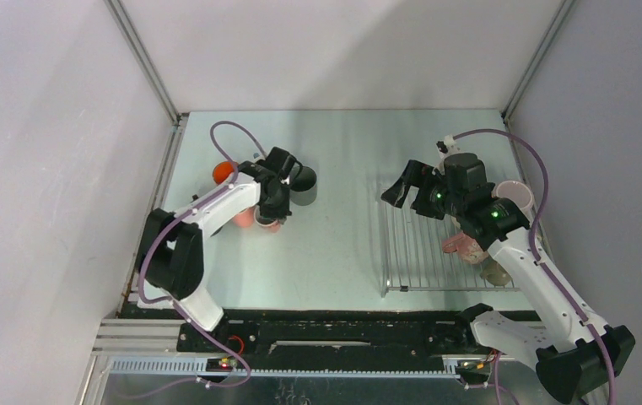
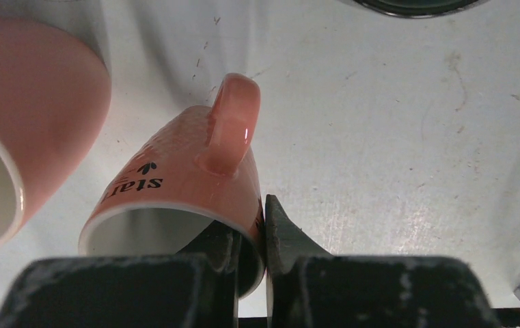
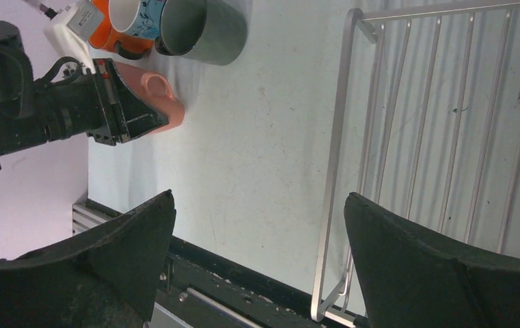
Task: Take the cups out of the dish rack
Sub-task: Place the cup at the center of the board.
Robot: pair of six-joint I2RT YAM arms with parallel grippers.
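Note:
My left gripper is shut on the rim of a pink cup with black lettering, one finger inside and one outside, handle pointing up in the wrist view. From above, that pink cup sits low at the table's left side, beside a second pink cup. An orange cup and a dark cup stand just behind. My right gripper hangs open and empty over the left edge of the dish rack. A lilac cup, a pink cup and a beige cup lie on the rack's right side, partly hidden by the right arm.
In the right wrist view the rack's left rail runs between my open fingers, with the orange cup, a white-and-blue cup and a grey cup clustered beyond. Enclosure walls close in on both sides.

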